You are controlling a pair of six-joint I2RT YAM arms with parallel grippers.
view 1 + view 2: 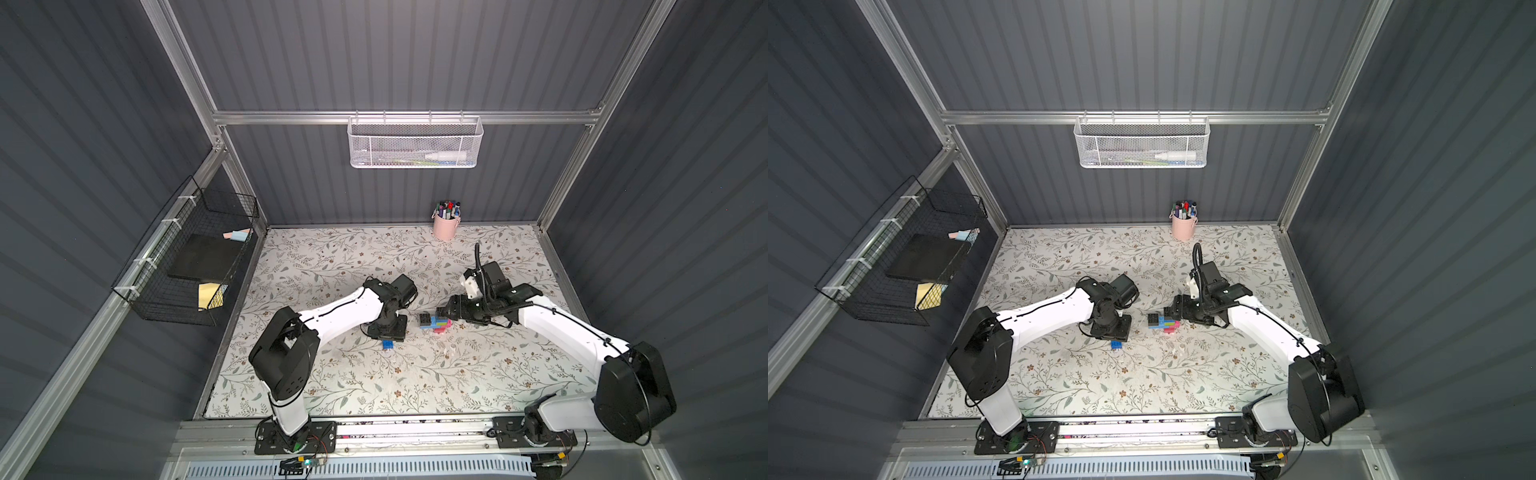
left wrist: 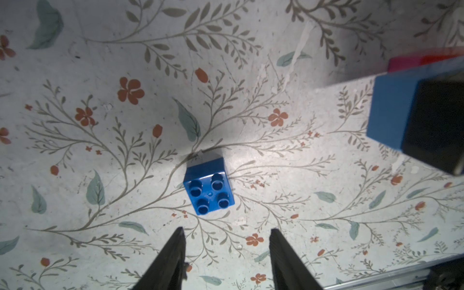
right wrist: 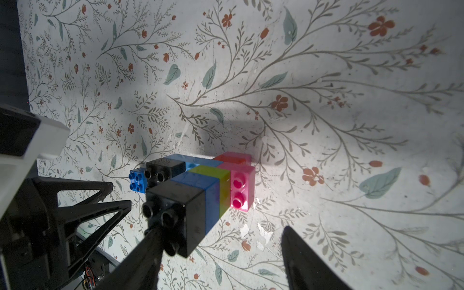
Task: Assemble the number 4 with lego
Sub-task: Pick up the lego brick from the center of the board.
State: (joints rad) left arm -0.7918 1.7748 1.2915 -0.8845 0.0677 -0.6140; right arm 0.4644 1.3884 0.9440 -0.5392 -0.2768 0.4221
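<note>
**Both pairs of jaws apart; number 4 on the mat, one dark blue brick loose**

Upright on the floral mat (image 1: 332,257), the number 4 (image 1: 434,323): well apart from the pink cup (image 1: 445,226) of marker pens, on the arm-base side of it. Shows in both top views as one joined cluster of black, blue, lime green, red and pink bricks. Reads in the right wrist view as two rows side by side: black, blue, lime green and pink in the nearer; black, light blue, red and pink in the farther.

Just on the cup side of the figure, the right gripper (image 3: 221,229): jaws apart, clamped on nothing. One finger against the studded end of the nearer black brick (image 3: 180,213). Other finger clear of the figure, with bare mat in the gap.

Pointing down at the mat, the left gripper (image 2: 227,232): jaws apart, nothing between them. Hovers with its fingertips just short of the dark blue brick (image 2: 209,190), without touching it.

Sits studs up, that dark blue brick, alone on the mat. Lies farther from the pink cup than the number 4 does, near the figure but apart from it, off toward the robot's left. Also shows small in the right wrist view, beyond the farther black end of the figure.
</note>
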